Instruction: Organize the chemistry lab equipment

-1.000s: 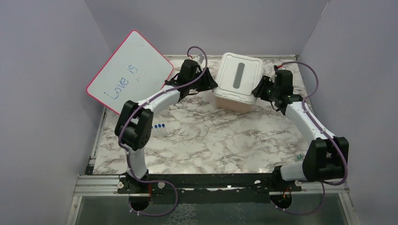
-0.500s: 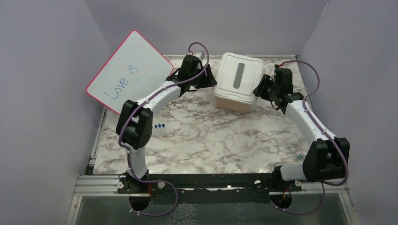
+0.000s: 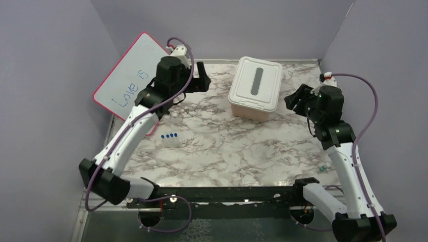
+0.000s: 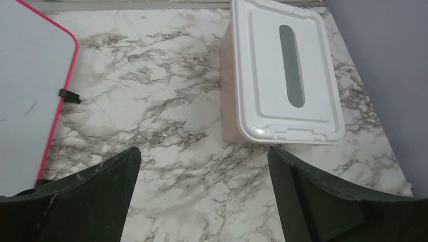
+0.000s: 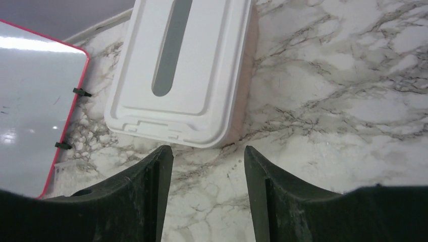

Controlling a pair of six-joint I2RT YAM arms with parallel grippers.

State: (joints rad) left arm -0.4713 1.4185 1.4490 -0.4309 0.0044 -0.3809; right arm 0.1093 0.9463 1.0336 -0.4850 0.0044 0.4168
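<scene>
Four tiny blue-capped vials (image 3: 169, 136) lie in a row on the marble table, left of centre, near the whiteboard's lower corner. No other lab equipment shows clearly. My left gripper (image 3: 203, 82) (image 4: 204, 156) hovers open to the left of the pink tub, with only bare marble between its fingers (image 4: 101, 191). On the tub's right, my right gripper (image 3: 295, 101) (image 5: 208, 151) is open too, its fingers (image 5: 146, 191) empty and clear of the tub's near corner.
The pink tub with a white slotted lid (image 3: 256, 88) (image 4: 282, 75) (image 5: 181, 70) stands at the back centre, shut. A pink-rimmed whiteboard (image 3: 136, 75) (image 4: 25, 101) (image 5: 35, 101) leans at the back left. A small green item (image 3: 322, 168) lies at the table's right edge.
Both arms have drawn away from the tub's sides, the left one leftward and up, the right one rightward. Both grippers have opened wider. The tub stays in place.
</scene>
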